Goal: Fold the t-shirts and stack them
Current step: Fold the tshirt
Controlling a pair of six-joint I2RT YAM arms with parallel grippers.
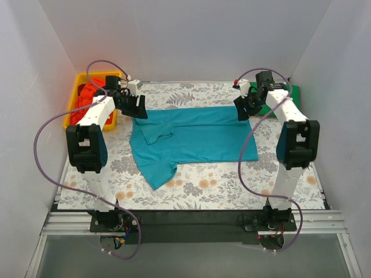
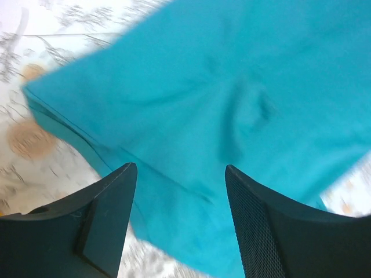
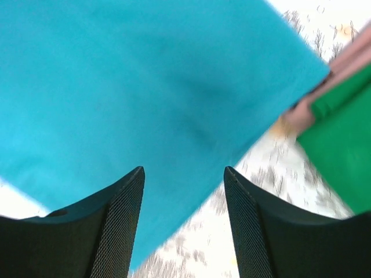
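A teal-blue t-shirt (image 1: 194, 139) lies spread on the floral sheet, its far edge folded toward me, one sleeve sticking out at the near left. My left gripper (image 1: 137, 109) hangs open over its far left corner; the shirt (image 2: 232, 98) fills that wrist view between the fingers (image 2: 110, 214). My right gripper (image 1: 246, 108) hangs open over the far right corner (image 3: 145, 87). A green t-shirt (image 1: 277, 99) lies folded at the far right behind the right arm, also in the right wrist view (image 3: 345, 145). An orange-red t-shirt (image 1: 90, 92) sits in the bin.
A yellow plastic bin (image 1: 75, 103) stands at the far left corner. The grey floral sheet (image 1: 203, 185) covers the table. White walls close in on three sides. A purple cable (image 1: 43, 150) loops off the left arm.
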